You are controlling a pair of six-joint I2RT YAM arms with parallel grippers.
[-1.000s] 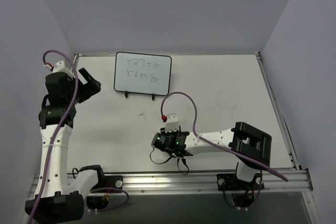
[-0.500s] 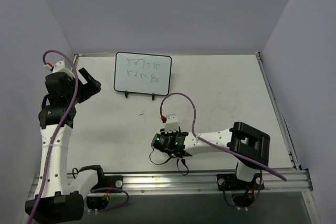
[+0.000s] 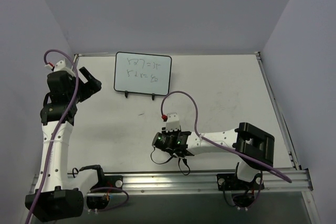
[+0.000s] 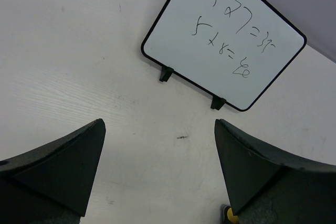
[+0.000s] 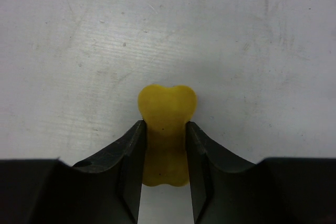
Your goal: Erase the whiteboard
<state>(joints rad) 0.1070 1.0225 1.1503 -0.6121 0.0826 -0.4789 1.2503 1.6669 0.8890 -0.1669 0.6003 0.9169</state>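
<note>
The whiteboard (image 3: 143, 73) stands on its two black feet at the back left of the table, with two lines of dark handwriting on it. It also shows in the left wrist view (image 4: 223, 40). My left gripper (image 3: 90, 84) is open and empty, held above the table to the left of the board (image 4: 158, 124). My right gripper (image 3: 168, 142) points down at the table's front middle. It is shut on a small yellow eraser block (image 5: 167, 103), squeezing its waist between both fingers (image 5: 164, 125), just over the table.
The white table (image 3: 226, 98) has a metal rail (image 3: 210, 179) along its near edge. Grey walls close in the left, back and right. A small dark smudge (image 4: 182, 137) lies on the table in front of the board.
The right arm's elbow has shifted slightly to the right, and its gripper stays at about the same spot on the eraser. The left gripper has lowered slightly.
</note>
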